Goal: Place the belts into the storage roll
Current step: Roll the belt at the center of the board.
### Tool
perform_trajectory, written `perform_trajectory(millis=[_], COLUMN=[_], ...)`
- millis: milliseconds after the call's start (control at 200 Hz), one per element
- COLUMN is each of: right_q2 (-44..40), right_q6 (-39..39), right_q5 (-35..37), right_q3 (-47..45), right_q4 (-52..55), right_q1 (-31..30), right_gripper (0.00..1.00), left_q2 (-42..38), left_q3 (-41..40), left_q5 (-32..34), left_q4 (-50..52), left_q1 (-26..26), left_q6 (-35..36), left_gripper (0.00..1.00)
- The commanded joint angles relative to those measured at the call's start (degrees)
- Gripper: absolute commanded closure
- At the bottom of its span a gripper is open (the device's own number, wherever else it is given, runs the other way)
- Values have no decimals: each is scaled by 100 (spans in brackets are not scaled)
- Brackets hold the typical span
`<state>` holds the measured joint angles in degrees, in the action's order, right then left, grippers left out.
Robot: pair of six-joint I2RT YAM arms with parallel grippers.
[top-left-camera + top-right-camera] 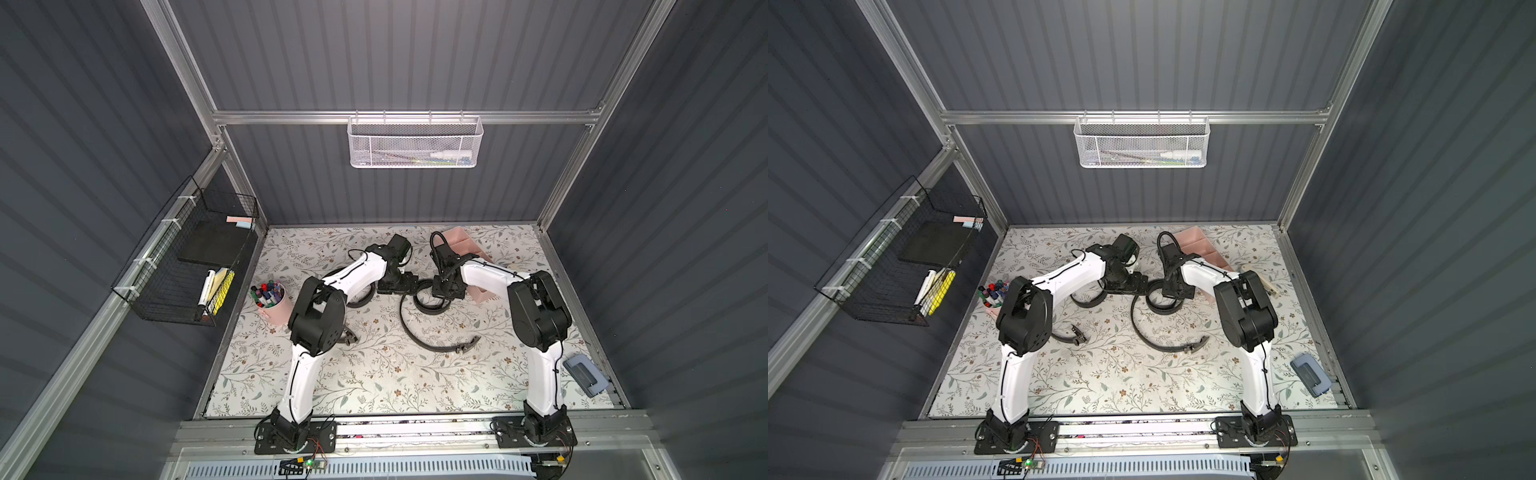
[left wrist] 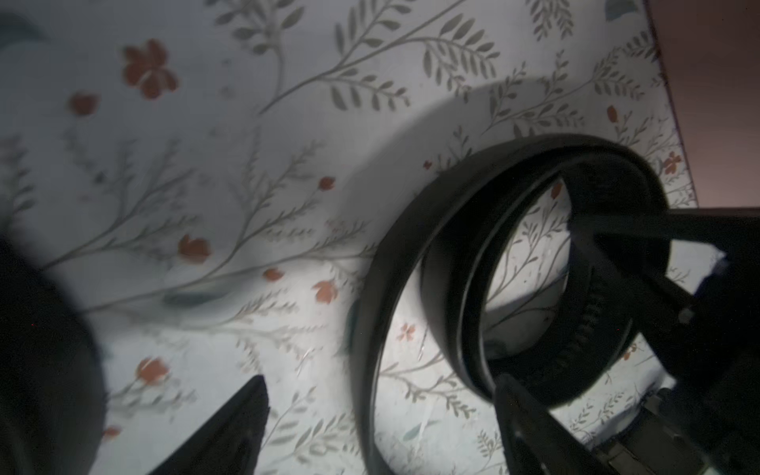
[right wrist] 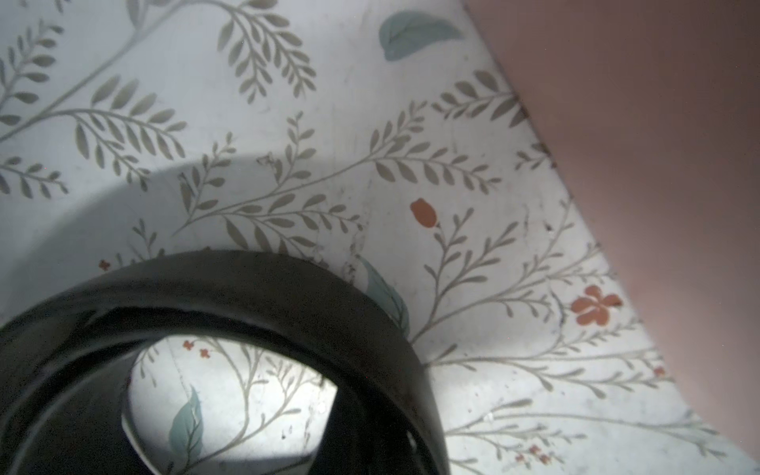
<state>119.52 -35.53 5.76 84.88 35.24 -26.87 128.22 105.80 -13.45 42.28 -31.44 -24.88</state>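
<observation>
Your left arm [image 1: 305, 382] and right arm [image 1: 540, 374]: white shell links, bulky black joint housings, thin black cable clipped along each. Black base plates [image 1: 326, 436], screws at corners, red wires trailing.

Dark ribbed walls [image 1: 395, 54], alu frame [image 1: 291, 117], floral tabletop [image 1: 374, 382] (white mesh basket [image 1: 415, 143] rear)

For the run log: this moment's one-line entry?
left gripper open | right gripper shut on coiled belt | other belt lying loose | both outside pink tray
</observation>
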Motion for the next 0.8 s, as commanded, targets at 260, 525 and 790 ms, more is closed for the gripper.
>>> perform_trajectory(millis=[260, 525, 790], right_q2=[511, 421, -374], right_q6=[54, 68, 415], right_q5=[-147, -200, -575], right_q3=[54, 112, -51], right_q4=[181, 183, -381], right_q1=[72, 135, 252], right_gripper=[100, 100, 71], left_q2=[1187, 1128, 1053], left_q3=[1220, 1159, 1161], left_q5=[-339, 468, 791], left_q4=[296, 921, 1316], left_q1=[-42, -85, -108], left_q6=[473, 805, 694], left_gripper=[17, 60, 85])
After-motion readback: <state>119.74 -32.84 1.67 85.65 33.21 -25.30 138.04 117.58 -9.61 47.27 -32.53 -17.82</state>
